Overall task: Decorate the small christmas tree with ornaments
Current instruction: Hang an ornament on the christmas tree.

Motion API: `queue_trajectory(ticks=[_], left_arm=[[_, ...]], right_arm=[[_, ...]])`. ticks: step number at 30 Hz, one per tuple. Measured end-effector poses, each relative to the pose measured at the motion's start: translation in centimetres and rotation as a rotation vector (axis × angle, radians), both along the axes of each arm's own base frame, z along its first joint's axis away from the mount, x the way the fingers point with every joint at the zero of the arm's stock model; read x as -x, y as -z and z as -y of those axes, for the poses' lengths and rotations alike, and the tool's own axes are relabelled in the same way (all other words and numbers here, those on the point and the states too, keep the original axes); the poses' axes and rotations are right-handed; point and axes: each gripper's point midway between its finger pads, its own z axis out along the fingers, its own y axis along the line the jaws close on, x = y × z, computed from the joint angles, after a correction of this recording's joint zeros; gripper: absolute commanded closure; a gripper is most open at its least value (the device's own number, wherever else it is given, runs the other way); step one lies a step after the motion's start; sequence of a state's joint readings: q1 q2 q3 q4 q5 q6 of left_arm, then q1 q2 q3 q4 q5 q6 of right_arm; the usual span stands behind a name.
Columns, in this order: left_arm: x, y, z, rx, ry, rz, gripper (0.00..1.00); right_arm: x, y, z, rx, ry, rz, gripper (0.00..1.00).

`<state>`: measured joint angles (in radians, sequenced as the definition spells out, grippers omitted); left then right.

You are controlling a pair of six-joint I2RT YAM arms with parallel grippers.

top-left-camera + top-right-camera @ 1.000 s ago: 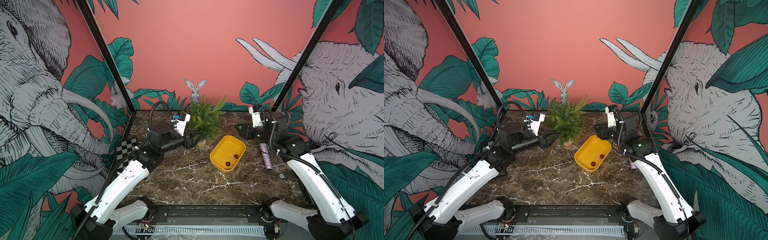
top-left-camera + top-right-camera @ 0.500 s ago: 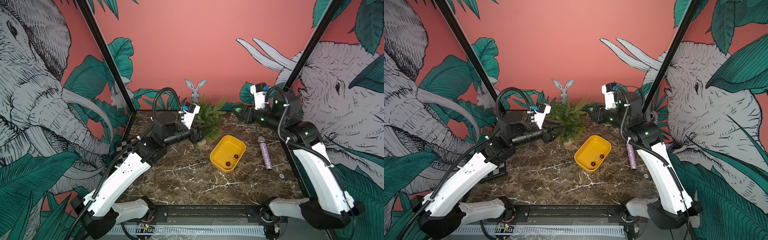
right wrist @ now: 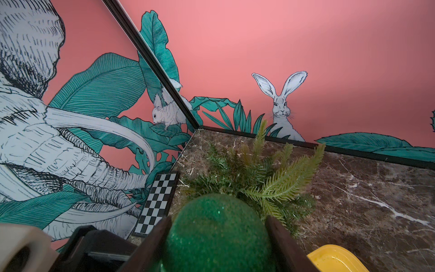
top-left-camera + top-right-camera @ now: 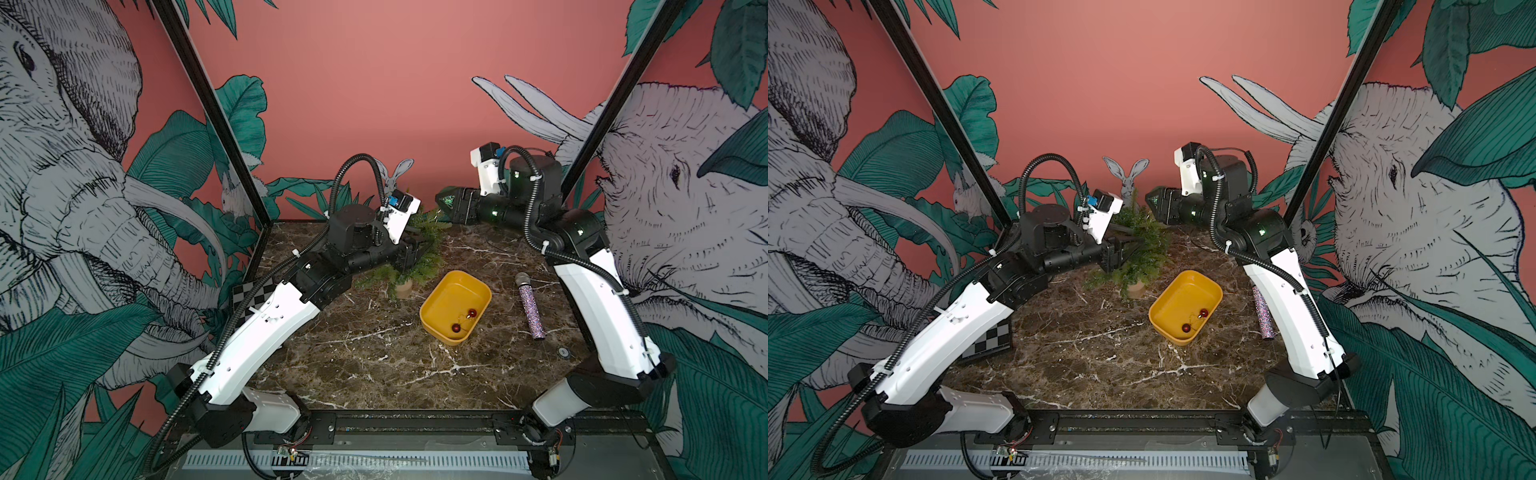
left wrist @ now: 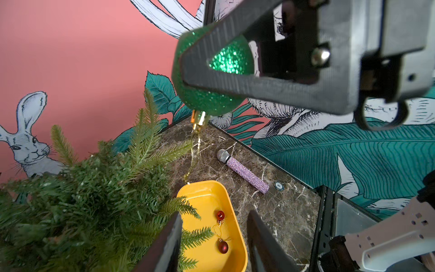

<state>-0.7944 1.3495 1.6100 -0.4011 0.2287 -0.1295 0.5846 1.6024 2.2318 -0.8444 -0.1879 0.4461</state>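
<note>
Glittery green, the big ornament [image 5: 207, 101] sits clamped between our right fingers [image 5: 259, 87], raised near the top of the small christmas tree [image 4: 422, 259], its gold loop [image 5: 195, 150] dangling. Our left fingers [image 5: 170, 240] stand partly apart in front of the branches [image 5: 94, 200], holding nothing. Two red ornaments [image 4: 472, 312] lie in the yellow tray [image 4: 446, 291] beside the tree on the desk [image 4: 374, 353].

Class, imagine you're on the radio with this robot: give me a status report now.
Right gripper shut on green ball, beside the tree top. Left gripper open, fingers in front of the tree. Two red balls in yellow tray. Microphone lies aside.
</note>
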Motion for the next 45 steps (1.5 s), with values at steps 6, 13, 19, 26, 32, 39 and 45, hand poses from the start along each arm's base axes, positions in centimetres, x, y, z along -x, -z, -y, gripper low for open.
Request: queue_trajectory(ticks=[6,13,19,26,32,39,45], left_arm=[[-0.6,-0.6,-0.1,-0.014,-0.031,0.037,0.64],[-1.5,-1.2,-0.1,-0.02,-0.059,0.068,0.71],[-2.4,-0.6,0.2,-0.042,-0.082,0.076,0.8],[-3.2,-0.4,0.3,-0.055,-0.106,0.089,0.94],[-3.5,-0.7,0.0,-0.059,-0.131,0.105,1.0],[-4.1,-0.6,-0.4,-0.075,-0.167,0.117,1.0],[-4.8,-0.4,-0.6,-0.097,-0.199,0.124,1.0]], right_arm=[[-0.3,-0.1,-1.2,-0.001,-0.019,0.002,0.5],[-0.5,0.4,-1.9,0.004,-0.03,-0.011,0.5],[-0.3,0.4,-2.1,-0.003,-0.035,-0.018,0.5],[-0.2,0.4,-2.3,-0.006,-0.042,-0.02,0.5],[-0.3,0.8,-2.2,-0.001,-0.038,-0.026,0.5],[-0.7,1.3,-1.9,0.017,-0.011,-0.026,0.5],[-1.3,1.2,-1.6,0.03,0.02,-0.003,0.5]])
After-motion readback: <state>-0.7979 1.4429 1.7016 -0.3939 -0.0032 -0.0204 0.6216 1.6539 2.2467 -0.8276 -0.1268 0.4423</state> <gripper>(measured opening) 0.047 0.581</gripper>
